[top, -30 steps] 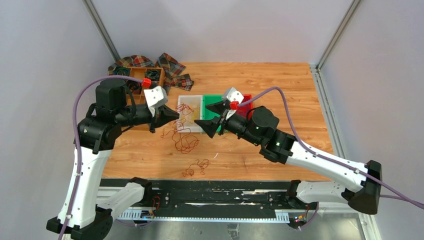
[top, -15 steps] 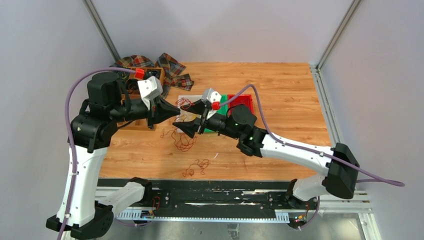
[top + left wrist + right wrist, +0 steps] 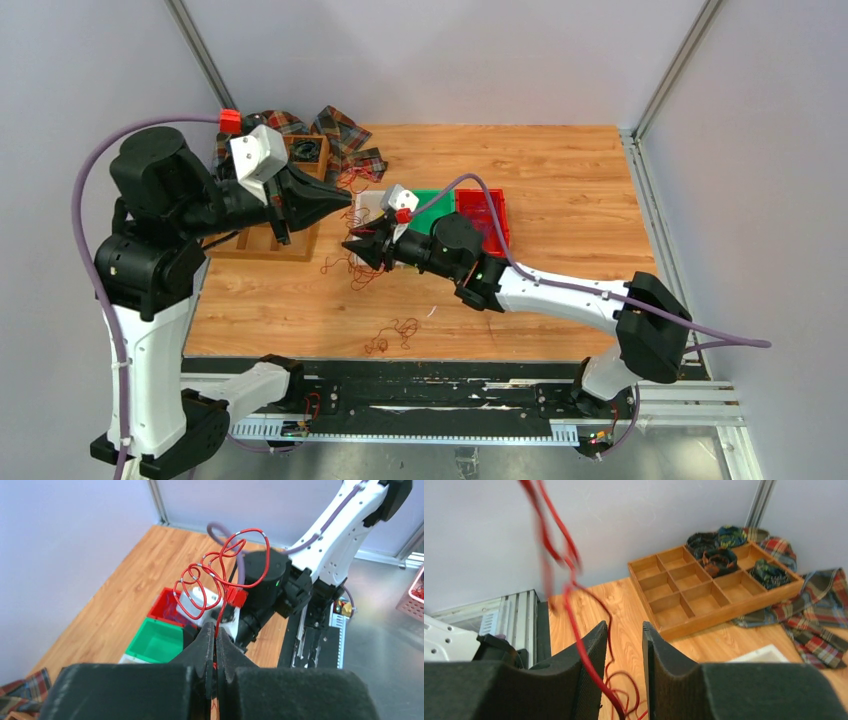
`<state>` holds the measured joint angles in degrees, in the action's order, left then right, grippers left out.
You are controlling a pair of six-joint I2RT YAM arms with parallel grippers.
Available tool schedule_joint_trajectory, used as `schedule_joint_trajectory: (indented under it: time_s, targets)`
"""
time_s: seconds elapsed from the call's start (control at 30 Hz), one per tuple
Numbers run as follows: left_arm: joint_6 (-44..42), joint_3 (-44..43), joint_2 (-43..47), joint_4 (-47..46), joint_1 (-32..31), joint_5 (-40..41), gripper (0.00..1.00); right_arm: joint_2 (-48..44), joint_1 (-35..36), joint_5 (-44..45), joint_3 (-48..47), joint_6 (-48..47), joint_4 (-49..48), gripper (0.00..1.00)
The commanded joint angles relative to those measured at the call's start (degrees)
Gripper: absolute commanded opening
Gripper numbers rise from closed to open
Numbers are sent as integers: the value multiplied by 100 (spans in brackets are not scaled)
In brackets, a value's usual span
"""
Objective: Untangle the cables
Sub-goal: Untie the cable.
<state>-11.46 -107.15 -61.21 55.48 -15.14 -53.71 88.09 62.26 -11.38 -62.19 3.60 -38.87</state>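
**Strand Lifted, Second Grip Moving In**

From above: holding the cables by one strand in the left gripper, clamped tight and raised over the table, likely so as to draw loops up out of the clump. Reaching in just below with the right gripper, right beside the hanging wires. Lying apart near the front edge, a small loose tangle. Crowding the work from behind: a row of trays, a wooden box, plaid cloths.

From the left wrist: pinching a red strand, with curls of it springing up past the tips. Close ahead, the right arm, probably leaving little room to pull.

From the right wrist: jaws at a narrow slot, one red wire running through, not visibly gripped. Beyond, dark rolls in the box compartments, none of them in the way.
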Motion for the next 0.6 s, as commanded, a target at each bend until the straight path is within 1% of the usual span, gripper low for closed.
schedule_joint_trajectory:
  time_s: [0.0,0.03,0.13,0.17,0.3,0.57]
  targets:
    - [519,-355,-39,-386,-15,-98,1,10,14,185,412,197,-331,30]
    - [583,-414,-33,-469,-16,-73,1,-4,8,223,494,236,-342,27]
    - [819,-547,-29,-820,-16,44,1,-73,-1,334,723,354,-349,7]
    - [900,-566,-18,-924,-11,65,1,-106,-3,360,797,375,-349,2]
    - [1066,-579,66,-1254,-16,309,1,-284,-3,486,1129,433,-284,1]
    - [875,-763,188,-1954,-15,1184,0,-629,-12,837,1740,329,159,1]
